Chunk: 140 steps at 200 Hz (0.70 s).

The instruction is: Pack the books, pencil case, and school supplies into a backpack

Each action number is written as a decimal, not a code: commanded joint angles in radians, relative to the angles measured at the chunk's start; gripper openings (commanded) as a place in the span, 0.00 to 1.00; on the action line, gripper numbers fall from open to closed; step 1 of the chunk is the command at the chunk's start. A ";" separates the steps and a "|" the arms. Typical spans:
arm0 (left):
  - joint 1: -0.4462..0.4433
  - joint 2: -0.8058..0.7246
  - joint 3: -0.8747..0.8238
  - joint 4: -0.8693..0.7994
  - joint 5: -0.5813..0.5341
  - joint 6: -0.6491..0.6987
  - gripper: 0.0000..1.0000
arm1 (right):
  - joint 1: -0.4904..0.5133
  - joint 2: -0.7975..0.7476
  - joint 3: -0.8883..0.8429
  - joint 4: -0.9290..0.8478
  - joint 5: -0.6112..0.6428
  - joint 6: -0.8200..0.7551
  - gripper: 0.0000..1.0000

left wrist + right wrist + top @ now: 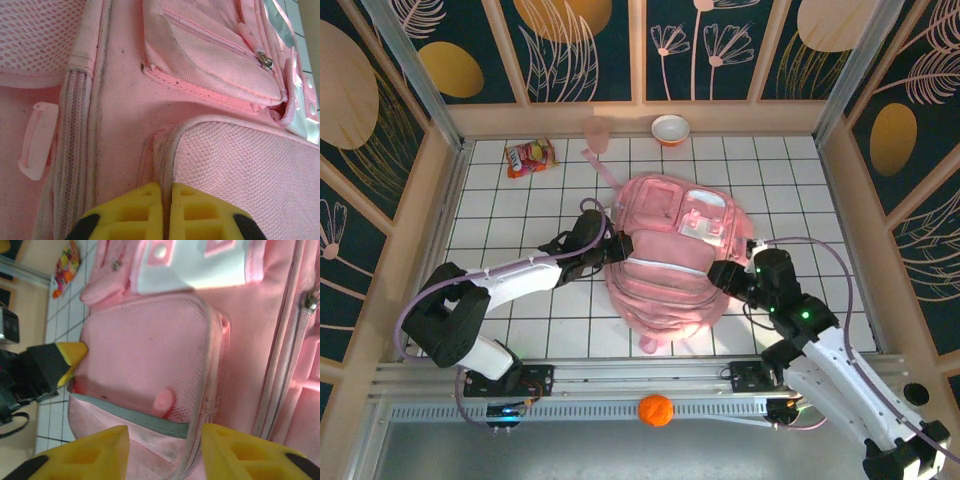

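Lying backpack (665, 300), long axis near-far

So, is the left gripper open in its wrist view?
No, the left gripper has its yellow fingers closed together, pinching a seam of the backpack.

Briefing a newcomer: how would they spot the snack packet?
Find the big pink backpack in the middle. Beyond it, far left, lies the snack packet: flat, red-and-yellow printed, unlike the pink cup and white bowl to its right.
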 commanded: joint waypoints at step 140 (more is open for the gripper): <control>-0.054 -0.255 -0.285 0.119 0.070 -0.210 0.00 | -0.136 0.499 0.037 0.497 -0.140 -0.146 0.17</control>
